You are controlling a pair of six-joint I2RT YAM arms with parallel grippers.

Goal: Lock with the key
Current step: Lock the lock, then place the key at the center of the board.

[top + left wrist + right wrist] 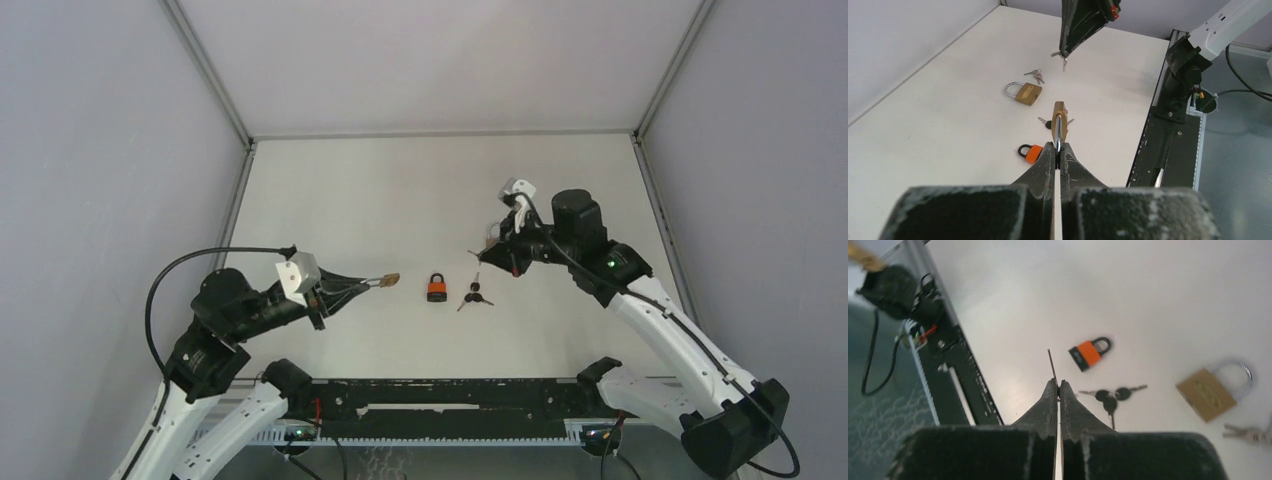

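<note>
My left gripper [372, 284] is shut on the steel shackle of a small brass padlock [390, 280], holding it above the table with its body pointing at the right arm; the left wrist view shows the padlock [1059, 117] edge-on between the fingertips. My right gripper [487, 257] is shut on a thin silver key [1051, 364], its blade sticking out past the tips. The two grippers face each other, well apart. In the left wrist view the right gripper [1068, 50] shows with the key [1064, 61] hanging from it.
An orange padlock [437, 287] and a bunch of black-headed keys [475, 296] lie on the white table between the arms. A second brass padlock [1210, 392] and loose silver keys [1245, 432] lie under the right arm. The black base rail [450, 400] runs along the near edge.
</note>
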